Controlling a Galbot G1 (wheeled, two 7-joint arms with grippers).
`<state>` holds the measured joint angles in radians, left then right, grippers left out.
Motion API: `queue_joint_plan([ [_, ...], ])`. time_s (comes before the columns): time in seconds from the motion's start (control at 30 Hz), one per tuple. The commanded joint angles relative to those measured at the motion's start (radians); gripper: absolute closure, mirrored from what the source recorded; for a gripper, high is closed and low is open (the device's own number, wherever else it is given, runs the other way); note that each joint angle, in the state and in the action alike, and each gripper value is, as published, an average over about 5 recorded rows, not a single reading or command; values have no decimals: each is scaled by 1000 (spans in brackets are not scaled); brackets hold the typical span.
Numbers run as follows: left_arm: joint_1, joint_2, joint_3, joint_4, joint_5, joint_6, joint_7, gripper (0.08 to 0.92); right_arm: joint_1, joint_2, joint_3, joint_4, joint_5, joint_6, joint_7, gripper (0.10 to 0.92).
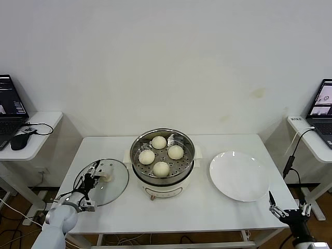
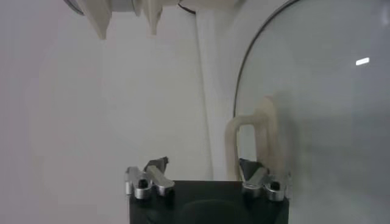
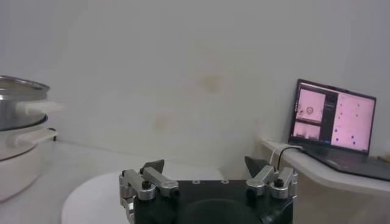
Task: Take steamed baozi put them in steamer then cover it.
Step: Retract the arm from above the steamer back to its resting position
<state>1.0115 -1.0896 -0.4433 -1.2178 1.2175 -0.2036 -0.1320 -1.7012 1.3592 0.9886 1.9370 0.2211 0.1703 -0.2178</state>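
Steamed baozi (image 1: pixel 161 154): four buns are sitting inside the steamer, none on the plate.
Steamer (image 1: pixel 140 143): it is standing uncovered at the middle of the desk (image 1: pixel 171 212), on its white pot base.
Cover (image 1: pixel 115 182): the glass lid is lying flat on the desk to the robot's left of the steamer, cream handle (image 2: pixel 262 137) upward.
Left pincer (image 1: pixel 92 179): it is reaching over the cover with its jaws partly apart, straddling the handle; whether the fingers are touching it I cannot tell.
Right pincer (image 3: pixel 210 169): it is waiting with jaws wide and empty, raised at the desk's near right corner.
Plate (image 1: pixel 238 176): it is lying bare, to the right of the steamer.
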Motion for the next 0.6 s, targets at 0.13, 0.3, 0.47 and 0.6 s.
queue_joint_plan([
  [0.13, -5, -9, -2, 14, 2, -5, -11, 548, 0, 1, -5, -4, -4, 3, -3, 203],
  [0.3, 19, -16, -24, -17, 1, 1, -40, 686, 0, -1, -12, -5, -7, 4, -4, 203],
  [0.47, 93, -22, -78, -128, 3, 47, -69, 829, 6, -5, -26, -8, -9, 5, -5, 203],
  [0.6, 163, -18, -125, -257, -10, 118, -63, 866, 13, -13, -48, -15, -13, 4, -5, 203],
])
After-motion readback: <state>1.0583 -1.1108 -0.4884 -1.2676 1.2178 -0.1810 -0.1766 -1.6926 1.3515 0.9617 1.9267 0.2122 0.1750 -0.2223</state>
